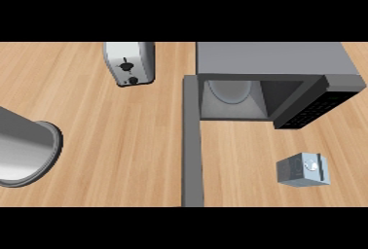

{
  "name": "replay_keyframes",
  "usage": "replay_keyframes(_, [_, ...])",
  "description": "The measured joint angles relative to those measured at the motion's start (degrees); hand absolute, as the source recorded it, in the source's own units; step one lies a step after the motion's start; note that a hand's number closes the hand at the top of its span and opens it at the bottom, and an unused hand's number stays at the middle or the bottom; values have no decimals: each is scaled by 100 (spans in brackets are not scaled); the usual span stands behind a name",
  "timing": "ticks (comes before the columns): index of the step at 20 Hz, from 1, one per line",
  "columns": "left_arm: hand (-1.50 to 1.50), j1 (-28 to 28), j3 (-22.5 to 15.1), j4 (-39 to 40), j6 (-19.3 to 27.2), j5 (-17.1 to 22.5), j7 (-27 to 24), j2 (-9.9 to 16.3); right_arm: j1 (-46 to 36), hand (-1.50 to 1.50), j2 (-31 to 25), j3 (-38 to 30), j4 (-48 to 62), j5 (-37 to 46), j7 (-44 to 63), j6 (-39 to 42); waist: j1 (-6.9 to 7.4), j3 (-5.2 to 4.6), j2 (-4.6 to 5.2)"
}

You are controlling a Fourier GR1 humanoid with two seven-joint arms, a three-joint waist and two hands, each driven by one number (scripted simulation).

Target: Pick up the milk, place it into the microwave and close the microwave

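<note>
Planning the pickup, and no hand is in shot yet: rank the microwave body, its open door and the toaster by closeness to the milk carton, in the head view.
1. Microwave body: just behind the milk carton, at the right.
2. Open door: left of the carton, mid-counter.
3. Toaster: far back left.

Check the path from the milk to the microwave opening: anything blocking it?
Nothing visible does. The milk stands on bare counter in front of the microwave, whose door is swung open at the left, clear of that line. Neither hand shows.
</note>
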Motion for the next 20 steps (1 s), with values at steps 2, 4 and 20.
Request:
replay_keyframes(2, [-150,156,13,1,-97,4,-118,-28,-172,-150,77,65,172,324,-89,-13,4,0,1])
replay_keyframes(4, [-150,338,39,-2,-212,8,-274,-39,-379,-150,103,95,374,636,-194,-43,11,1,2])
replay_keyframes(20, [-150,957,534,180,-907,414,-923,-32,-1726,-150,-23,373,2697,2912,-1619,-900,22,4,11])
